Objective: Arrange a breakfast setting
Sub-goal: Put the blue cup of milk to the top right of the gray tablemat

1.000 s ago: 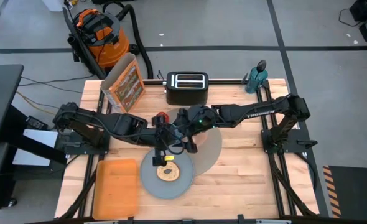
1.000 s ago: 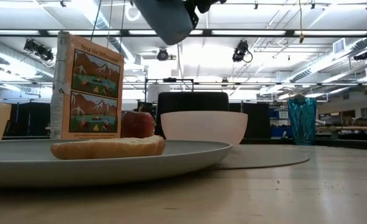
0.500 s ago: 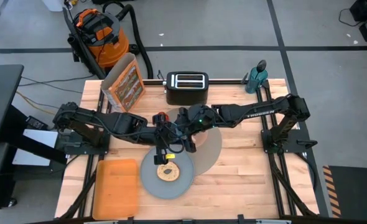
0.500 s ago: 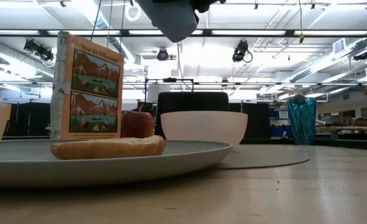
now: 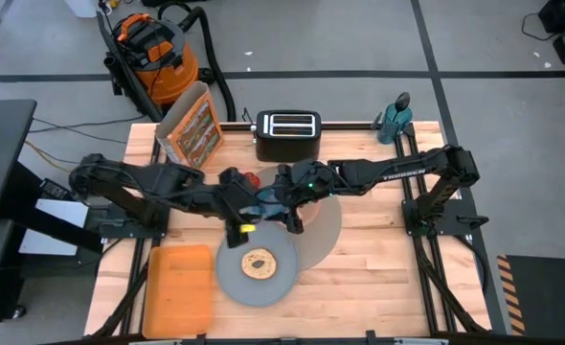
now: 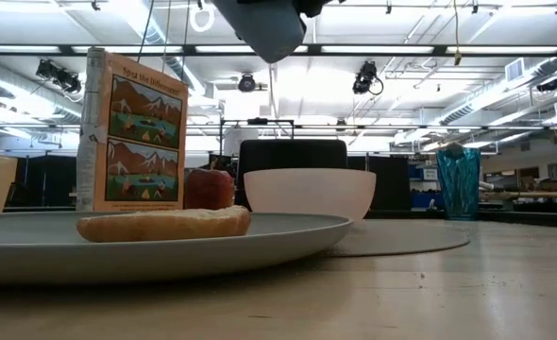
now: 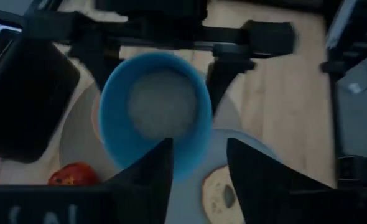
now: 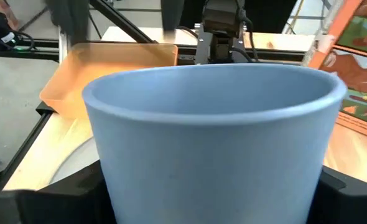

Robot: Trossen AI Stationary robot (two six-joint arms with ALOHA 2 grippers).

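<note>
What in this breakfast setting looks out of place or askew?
The grey plate lies only partly on the round mat, overhanging its edge instead of centred. The blue cup is not set down; it is in the right gripper, above the table.

A grey concrete floor (image 5: 340,38) is filling the top of the high view, with dark lines crossing it. An orange and black shop vacuum (image 5: 151,48) is standing at upper left, its black hose curling beside it. A wooden worktop (image 5: 378,278) is sitting in the middle. In the low view, long ceiling lights (image 6: 505,47) are glowing across the top, and black fixtures (image 6: 365,77) are hanging beneath them.
</note>
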